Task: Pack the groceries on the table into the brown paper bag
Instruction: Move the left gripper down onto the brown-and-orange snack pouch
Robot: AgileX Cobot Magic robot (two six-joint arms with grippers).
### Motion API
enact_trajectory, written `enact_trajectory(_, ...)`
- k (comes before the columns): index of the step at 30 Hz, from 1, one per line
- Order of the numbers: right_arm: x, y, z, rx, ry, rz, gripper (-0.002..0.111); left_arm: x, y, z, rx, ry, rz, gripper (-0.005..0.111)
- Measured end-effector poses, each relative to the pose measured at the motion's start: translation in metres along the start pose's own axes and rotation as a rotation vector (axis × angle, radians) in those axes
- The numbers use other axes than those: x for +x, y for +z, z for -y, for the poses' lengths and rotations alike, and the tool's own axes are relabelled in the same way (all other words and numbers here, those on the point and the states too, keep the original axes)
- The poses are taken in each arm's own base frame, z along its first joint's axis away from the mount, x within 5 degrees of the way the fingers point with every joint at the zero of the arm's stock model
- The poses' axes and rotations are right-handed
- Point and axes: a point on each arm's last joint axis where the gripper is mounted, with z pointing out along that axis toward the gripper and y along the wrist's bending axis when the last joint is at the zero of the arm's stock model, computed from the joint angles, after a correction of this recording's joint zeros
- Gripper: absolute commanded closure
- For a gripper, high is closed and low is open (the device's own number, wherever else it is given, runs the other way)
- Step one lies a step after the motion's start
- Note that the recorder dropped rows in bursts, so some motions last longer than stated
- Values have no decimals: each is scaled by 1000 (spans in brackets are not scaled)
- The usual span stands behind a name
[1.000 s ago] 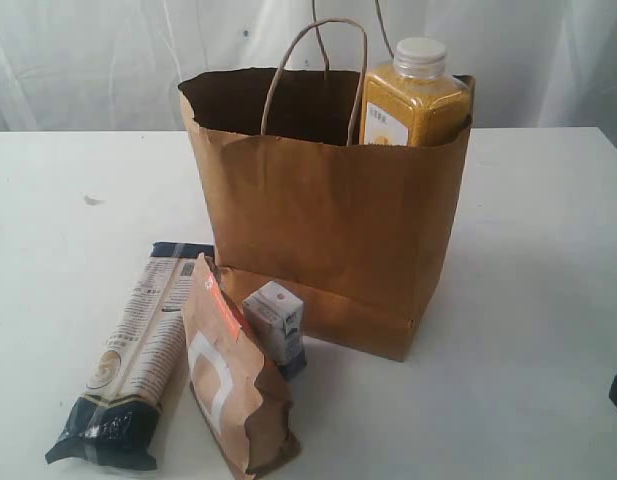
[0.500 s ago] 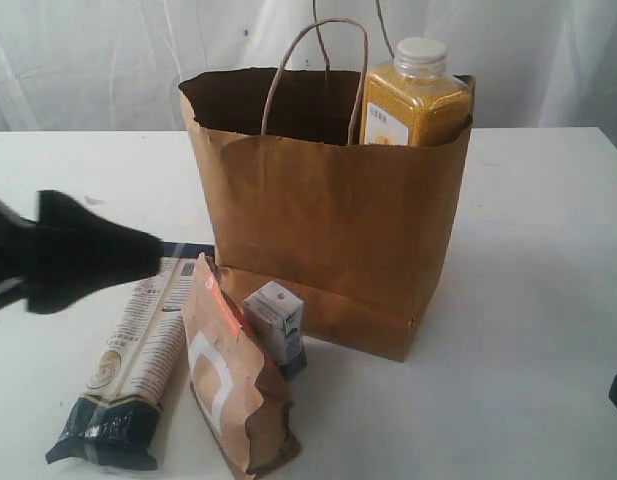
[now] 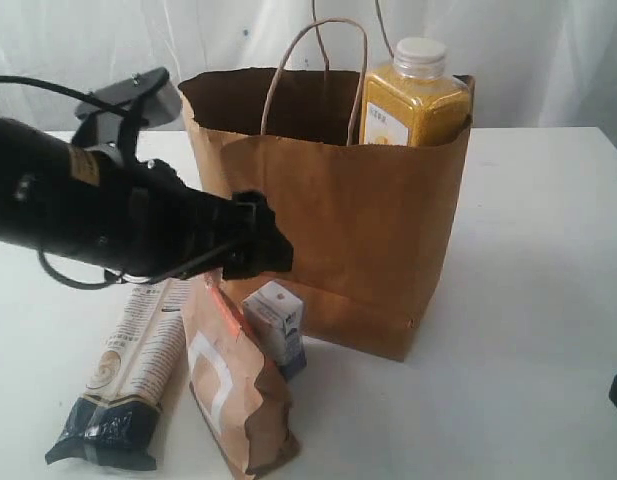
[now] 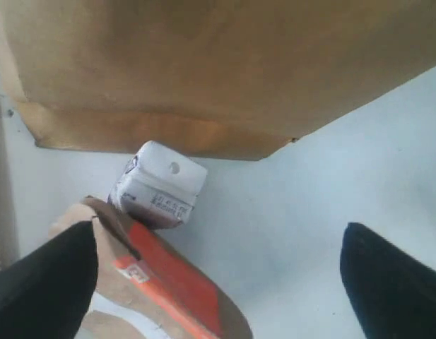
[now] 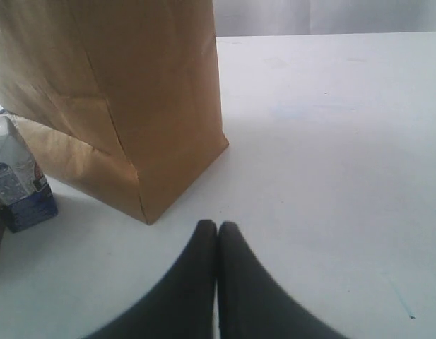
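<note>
Three groceries lying on the white desk (image 3: pixel 528 300) in front of the tall brown paper bag (image 3: pixel 338 220): a long pasta packet (image 3: pixel 133 360) flat at the left, a brown-orange pouch (image 3: pixel 228 390) tilted beside it, and a small white-blue carton (image 3: pixel 276 322) upright just beside the bag's base. Inside the bag, at its right corner, a yellow juice bottle (image 3: pixel 413 100), white cap above the rim. Left gripper (image 3: pixel 260 248) hovering over pouch and carton, jaws spread wide, holding nothing. Right gripper (image 5: pixel 218 229) low over bare desk, apart from the bag, fingers pressed together, empty.
</note>
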Motion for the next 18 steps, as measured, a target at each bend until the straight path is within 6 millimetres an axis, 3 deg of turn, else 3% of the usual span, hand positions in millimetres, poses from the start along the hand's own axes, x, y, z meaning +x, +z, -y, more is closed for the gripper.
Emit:
enact_trajectory(6,0,0,0,0,0,0,108,7,28,-8,-63,-7,-120,16)
enact_trajectory(14,0,0,0,0,0,0,108,14,32,-12,-103,-24,-198,16)
enact_trajectory(18,0,0,0,0,0,0,108,18,43,-16,-133,-44,-243,16)
